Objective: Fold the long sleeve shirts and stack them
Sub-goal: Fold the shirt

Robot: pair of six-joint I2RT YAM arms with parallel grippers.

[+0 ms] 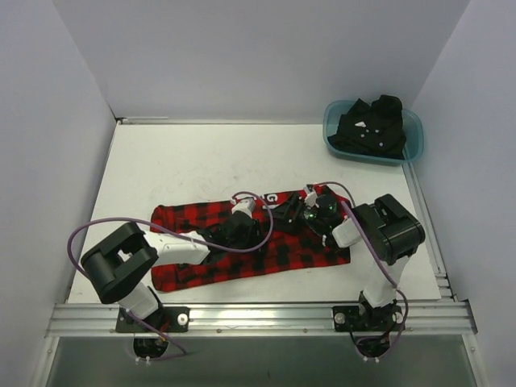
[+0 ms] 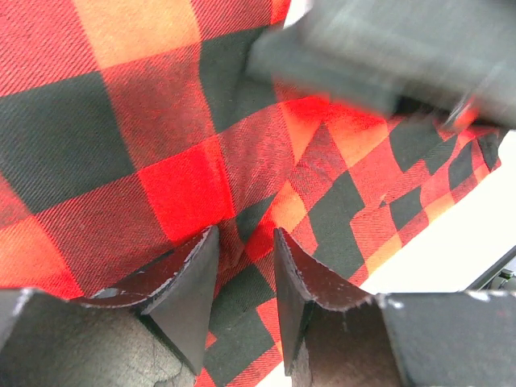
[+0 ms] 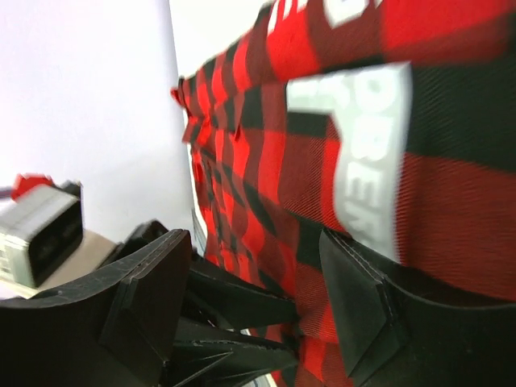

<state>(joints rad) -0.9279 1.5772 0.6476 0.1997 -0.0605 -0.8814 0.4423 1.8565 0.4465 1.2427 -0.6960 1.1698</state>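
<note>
The red-and-black flannel shirt (image 1: 278, 256) lies spread across the near middle of the table. My left gripper (image 1: 239, 223) is down on its middle. In the left wrist view a raised fold of the flannel (image 2: 161, 121) sits between the parted tips of the left gripper (image 2: 244, 238). My right gripper (image 1: 310, 211) hovers near the shirt's middle, close to the left gripper. Its jaws stand wide apart (image 3: 254, 242), with the flannel (image 3: 266, 161) and its white label (image 3: 371, 161) just beyond the right finger. The black shirt (image 1: 372, 125) lies bunched in the tub.
The teal plastic tub (image 1: 413, 143) stands at the table's back right corner. White walls close in the table (image 1: 201, 161) on three sides. Purple cables loop from both arms over the flannel. A metal rail runs along the near edge.
</note>
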